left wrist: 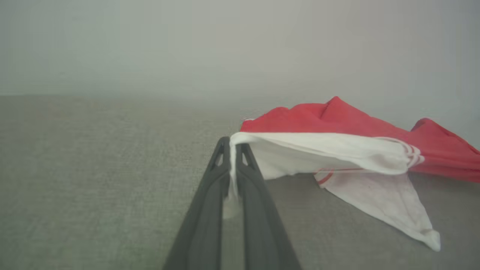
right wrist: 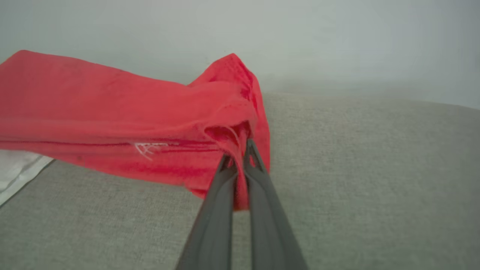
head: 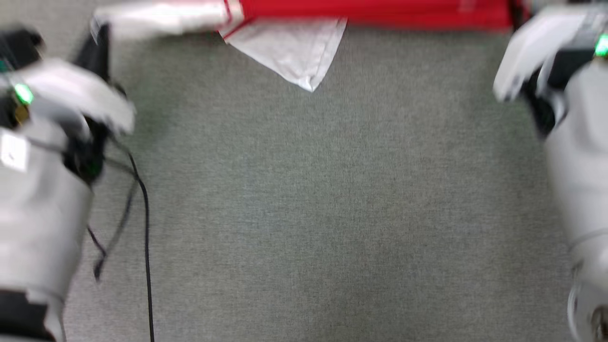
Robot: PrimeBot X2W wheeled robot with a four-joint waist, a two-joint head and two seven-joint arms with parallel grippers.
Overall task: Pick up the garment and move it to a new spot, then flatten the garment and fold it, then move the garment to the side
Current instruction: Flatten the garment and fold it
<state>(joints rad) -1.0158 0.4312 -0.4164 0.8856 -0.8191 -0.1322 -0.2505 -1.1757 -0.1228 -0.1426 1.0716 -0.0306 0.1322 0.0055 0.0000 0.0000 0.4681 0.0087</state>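
Holds the garment (head: 380, 12) by two ends, stretched across the far edge of the head view above the grey woven surface (head: 308, 213). Pinches a white sleeve (left wrist: 318, 150) edge in the left gripper (left wrist: 233, 148), fingers nearly together with only cloth between them. Clamps a bunched red corner in the right gripper (right wrist: 240, 152), fingers tight on the fabric, red folds spilling over the tips. Appears lifted rather than laid: sags in a red band between the two grips, with a second white flap (head: 294, 52) hanging to a point toward the surface. Cannot tell whether that lowest cloth touches down. Likely spread wide like this to carry the shirt as a sheet and set it down flat, not crumpled. Shows plain red and white, with a small white mark on the red. Blurs at both forearms in the head view, so probably mid-carry to the new spot, with flattening and folding not yet begun. Trails a black cable (head: 145, 228) beside the left arm, well apart from the cloth.
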